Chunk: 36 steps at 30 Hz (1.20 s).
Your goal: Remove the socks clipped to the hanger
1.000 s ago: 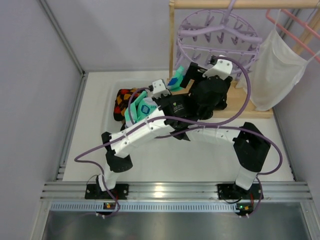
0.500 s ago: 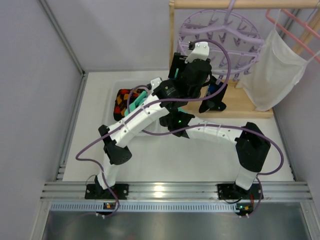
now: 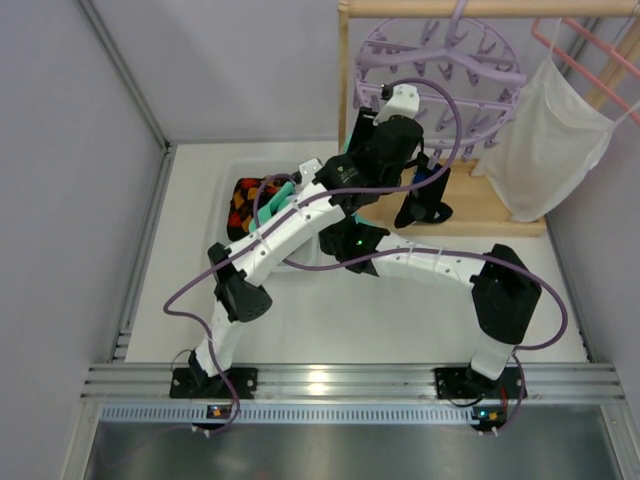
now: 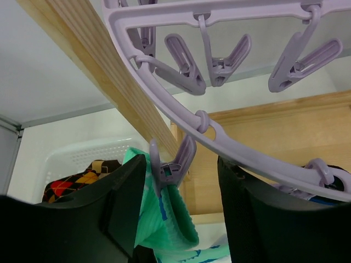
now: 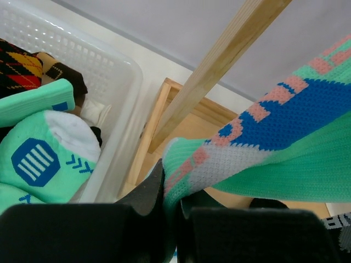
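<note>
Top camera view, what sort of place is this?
Probably a robot lab bench staged as a laundry corner: a lavender clip hanger on a wooden rack, and a white basket of socks.

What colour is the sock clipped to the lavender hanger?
The sock is mint green with a blue mark; the left wrist view shows it best.

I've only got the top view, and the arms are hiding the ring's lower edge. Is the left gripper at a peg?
Observer: Yes. In the left wrist view the left gripper is open, straddling a peg that clips a mint sock.
Operator: What's the right one doing?
Observer: In its wrist view the right gripper is shut on a patterned sock, mint with blue and pink. I can't tell whether a peg holds that sock.
</note>
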Each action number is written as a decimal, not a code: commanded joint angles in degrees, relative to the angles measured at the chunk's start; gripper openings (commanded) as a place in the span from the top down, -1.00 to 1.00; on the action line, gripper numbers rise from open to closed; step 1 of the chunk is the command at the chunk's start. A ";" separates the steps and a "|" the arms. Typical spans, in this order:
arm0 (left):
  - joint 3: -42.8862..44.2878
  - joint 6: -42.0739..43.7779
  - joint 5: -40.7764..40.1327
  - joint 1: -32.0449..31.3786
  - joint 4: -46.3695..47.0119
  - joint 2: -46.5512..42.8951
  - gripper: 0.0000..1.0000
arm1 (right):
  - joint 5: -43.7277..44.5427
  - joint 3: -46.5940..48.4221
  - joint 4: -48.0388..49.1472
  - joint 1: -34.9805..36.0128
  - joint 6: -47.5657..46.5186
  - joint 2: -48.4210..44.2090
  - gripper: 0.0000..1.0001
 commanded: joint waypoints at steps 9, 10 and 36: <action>5.60 2.31 1.12 2.37 2.12 2.29 0.07 | -2.47 -1.47 0.41 2.58 0.19 -4.80 1.00; 5.87 2.75 1.12 2.46 2.46 2.47 0.07 | -2.39 -1.82 0.50 2.67 0.19 -4.97 1.00; -0.26 1.97 5.69 3.34 5.63 -0.51 0.38 | -8.18 -20.86 2.35 4.25 8.53 -17.62 1.00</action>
